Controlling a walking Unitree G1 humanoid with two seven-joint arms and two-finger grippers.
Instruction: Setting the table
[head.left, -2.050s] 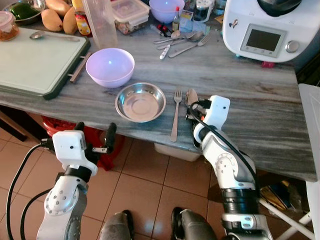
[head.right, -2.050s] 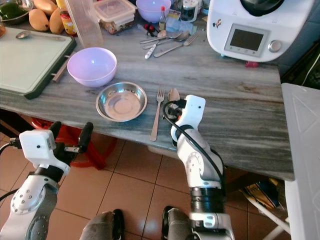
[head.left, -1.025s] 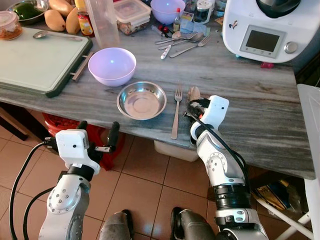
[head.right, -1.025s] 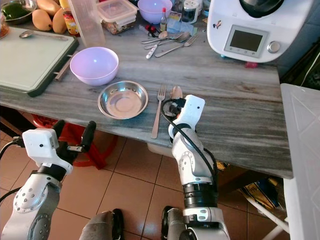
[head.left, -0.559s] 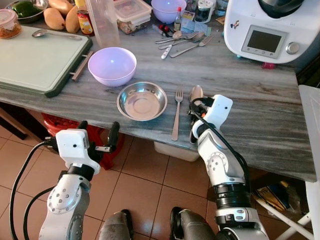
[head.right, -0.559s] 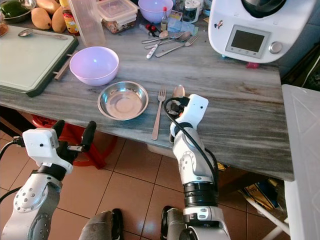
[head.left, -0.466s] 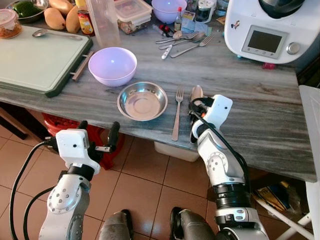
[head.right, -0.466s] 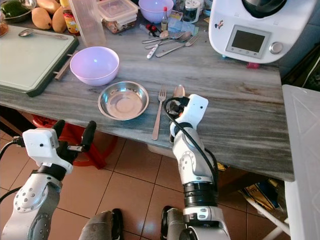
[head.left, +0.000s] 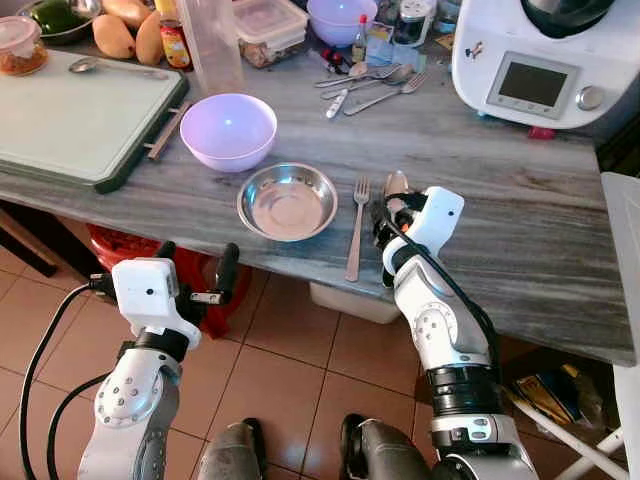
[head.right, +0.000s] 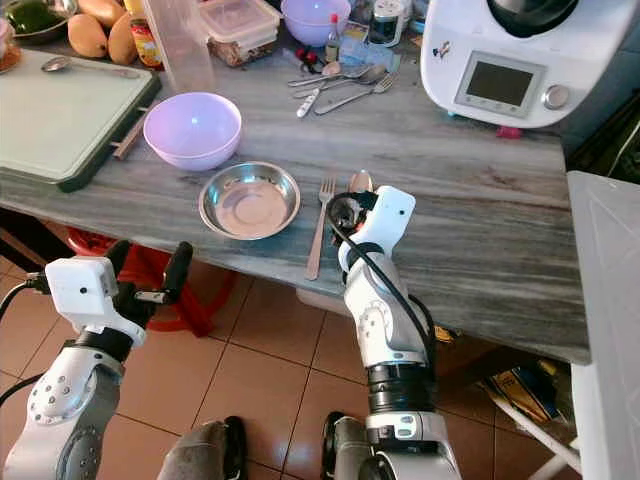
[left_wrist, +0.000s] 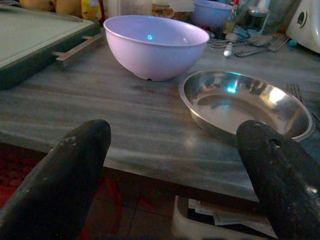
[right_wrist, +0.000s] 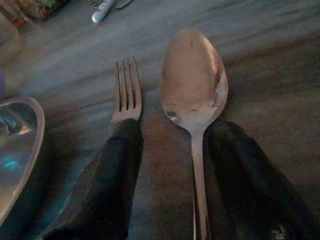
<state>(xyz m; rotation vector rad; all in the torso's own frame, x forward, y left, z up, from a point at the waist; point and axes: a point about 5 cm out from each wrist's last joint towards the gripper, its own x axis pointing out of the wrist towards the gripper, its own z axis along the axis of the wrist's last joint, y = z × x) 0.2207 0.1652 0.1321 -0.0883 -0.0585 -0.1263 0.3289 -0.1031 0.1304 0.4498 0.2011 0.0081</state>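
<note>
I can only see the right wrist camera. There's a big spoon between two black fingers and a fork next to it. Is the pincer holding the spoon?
Observer: No, the right pincer is open. Its fingers sit either side of the spoon handle, and the spoon lies flat on the table.
Operator: What's that shiny curve at the edge of my picture?
Observer: A round metal bowl, on the far side of the fork from the spoon.
Operator: Is there anything else close by?
Observer: A purple bowl stands just behind the metal bowl.
Operator: Where's the other arm?
Observer: The left pincer is open, just off the table edge, in front of the metal bowl.
</note>
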